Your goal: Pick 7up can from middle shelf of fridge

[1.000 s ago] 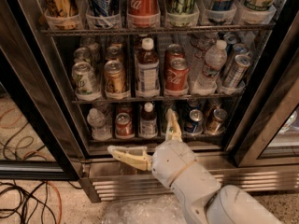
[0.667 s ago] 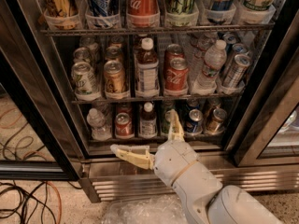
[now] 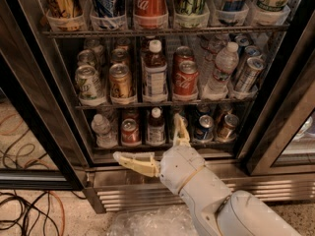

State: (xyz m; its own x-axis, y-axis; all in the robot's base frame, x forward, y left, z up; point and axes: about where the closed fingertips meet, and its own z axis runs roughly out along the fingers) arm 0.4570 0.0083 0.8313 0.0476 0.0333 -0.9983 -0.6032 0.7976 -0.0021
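The 7up can (image 3: 88,82), silver-white with green lettering, stands in a clear cup at the left end of the middle shelf (image 3: 167,102) of the fridge (image 3: 37,77). More cans stand behind it. My gripper (image 3: 146,136) is open and empty. It sits low in front of the fridge, level with the lower rack, below and to the right of the 7up can. One cream finger (image 3: 132,162) points left and the other (image 3: 180,131) points up.
Right of the 7up can stand a gold-brown can (image 3: 120,81), a dark bottle (image 3: 155,75), a red Coca-Cola can (image 3: 186,77), a water bottle (image 3: 221,68) and a tilted can (image 3: 247,73). The louvred steel base (image 3: 123,193) is below. Cables (image 3: 24,215) lie on the floor at left.
The gripper has barely shifted and stays open in front of the lower rack. Nothing in the fridge has moved.
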